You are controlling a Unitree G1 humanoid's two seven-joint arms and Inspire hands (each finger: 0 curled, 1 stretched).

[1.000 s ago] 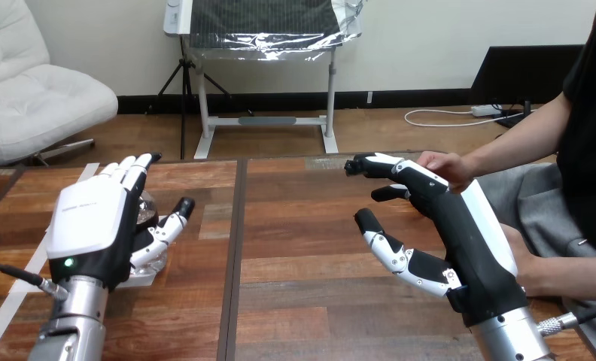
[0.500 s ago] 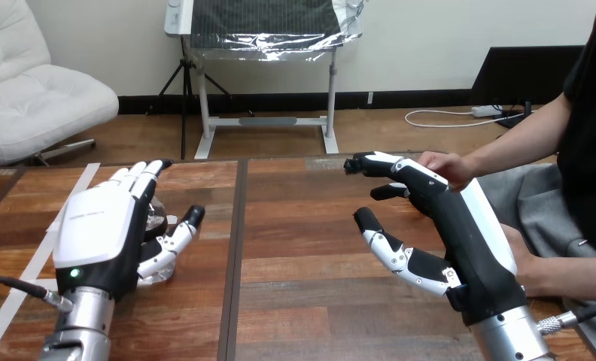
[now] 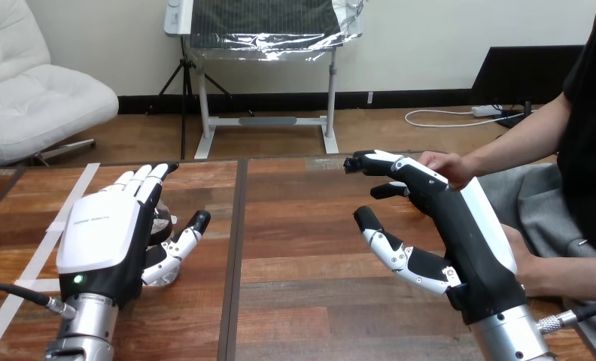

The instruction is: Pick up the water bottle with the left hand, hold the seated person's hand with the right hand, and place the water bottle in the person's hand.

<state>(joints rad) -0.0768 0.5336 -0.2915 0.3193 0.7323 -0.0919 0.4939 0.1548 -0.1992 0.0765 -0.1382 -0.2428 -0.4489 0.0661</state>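
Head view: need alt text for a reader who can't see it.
The robot's left hand is open, fingers straight, in front of a clear plastic water bottle on the brown wooden table, hiding most of it. Its right hand is open too, fingers beside the seated person's hand; contact cannot be told.

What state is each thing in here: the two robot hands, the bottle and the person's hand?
left hand: open, fingers straight, thumb spread, beside the bottle, not closed on it.
water bottle: on the table, largely hidden behind the left hand, not lifted.
right hand: open, fingers bent at the knuckles, not holding the person's hand.
person's hand: knuckles up by the right hand's fingers, no bottle in it; contact cannot be told.
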